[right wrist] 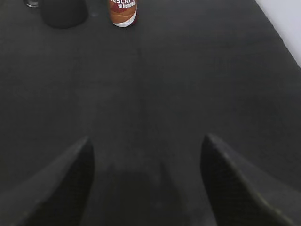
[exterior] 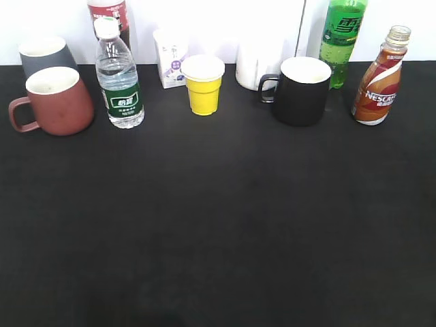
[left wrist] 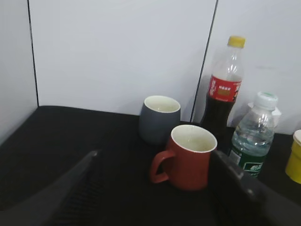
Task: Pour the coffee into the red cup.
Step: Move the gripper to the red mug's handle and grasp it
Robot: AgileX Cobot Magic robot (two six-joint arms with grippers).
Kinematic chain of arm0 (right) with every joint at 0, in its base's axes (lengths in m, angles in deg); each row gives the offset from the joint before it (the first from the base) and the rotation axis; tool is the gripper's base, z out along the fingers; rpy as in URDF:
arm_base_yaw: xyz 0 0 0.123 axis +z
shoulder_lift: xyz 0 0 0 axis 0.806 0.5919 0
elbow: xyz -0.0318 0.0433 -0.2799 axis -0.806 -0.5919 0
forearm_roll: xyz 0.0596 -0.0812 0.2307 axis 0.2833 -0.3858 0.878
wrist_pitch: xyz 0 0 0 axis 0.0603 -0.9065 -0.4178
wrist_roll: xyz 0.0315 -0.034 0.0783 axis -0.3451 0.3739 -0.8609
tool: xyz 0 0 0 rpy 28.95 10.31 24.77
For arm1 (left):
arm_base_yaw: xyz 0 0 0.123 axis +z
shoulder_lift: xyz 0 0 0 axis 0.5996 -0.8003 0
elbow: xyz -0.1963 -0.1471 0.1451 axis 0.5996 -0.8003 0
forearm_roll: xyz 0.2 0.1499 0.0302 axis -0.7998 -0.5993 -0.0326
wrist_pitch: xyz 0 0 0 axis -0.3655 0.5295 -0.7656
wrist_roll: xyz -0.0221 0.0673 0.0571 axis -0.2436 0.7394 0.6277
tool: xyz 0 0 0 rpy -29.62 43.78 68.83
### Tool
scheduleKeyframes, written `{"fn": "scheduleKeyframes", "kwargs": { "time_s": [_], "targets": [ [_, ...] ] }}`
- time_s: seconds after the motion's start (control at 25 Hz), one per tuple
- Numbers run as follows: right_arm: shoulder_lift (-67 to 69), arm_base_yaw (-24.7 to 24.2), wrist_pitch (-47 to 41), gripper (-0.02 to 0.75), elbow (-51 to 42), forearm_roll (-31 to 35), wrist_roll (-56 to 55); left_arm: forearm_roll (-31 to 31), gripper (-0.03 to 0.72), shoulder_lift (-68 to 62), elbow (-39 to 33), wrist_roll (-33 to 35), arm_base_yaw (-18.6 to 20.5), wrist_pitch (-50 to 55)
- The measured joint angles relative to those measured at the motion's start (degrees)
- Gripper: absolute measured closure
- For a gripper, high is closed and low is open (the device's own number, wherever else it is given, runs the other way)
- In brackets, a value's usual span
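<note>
**Both pincers waiting apart, coffee and red cup at opposite ends of the table**

I am holding my left gripper (left wrist: 155,188) with its fingers spread wide, and the red cup (left wrist: 186,157) is sitting framed between them, upright, handle turned to my left. I judge I am lining up here so the cup can be steadied or taken. My right gripper (right wrist: 146,174) is also hanging with its fingers apart over bare black table (right wrist: 188,84), gripping nothing, aimed toward the coffee (right wrist: 123,12), which is standing well ahead of it beside the black mug (right wrist: 63,12).

The exterior view is showing what neither wrist camera does: the whole row along the back. The red cup (exterior: 58,101) is standing at the far left, the coffee (exterior: 379,78) at the far right, well apart, with a water bottle (exterior: 118,78), a yellow cup (exterior: 203,85) and the black mug (exterior: 300,90) between them. Neither arm is appearing there.

The left wrist view is showing the cup's white inside looking empty, a grey cup (left wrist: 159,118) just behind it and a cola bottle (left wrist: 224,89). Pouring is not yet begun.
</note>
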Motion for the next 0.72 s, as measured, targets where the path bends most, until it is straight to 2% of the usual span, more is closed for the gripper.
{"fn": "scheduleKeyframes", "kwargs": {
  "time_s": [0.44, 0.56, 0.72],
  "targets": [
    [0.0, 0.0, 0.0, 0.185, 0.0, 0.0, 0.0, -0.8, 0.166, -33.6, -0.2, 0.0, 0.0, -25.4],
    [0.0, 0.0, 0.0, 0.185, 0.0, 0.0, 0.0, -3.6, 0.166, -42.4, -0.2, 0.0, 0.0, -32.7],
    [0.0, 0.0, 0.0, 0.185, 0.0, 0.0, 0.0, -3.7, 0.166, -52.6, -0.2, 0.0, 0.0, -42.0]
  ]
}}
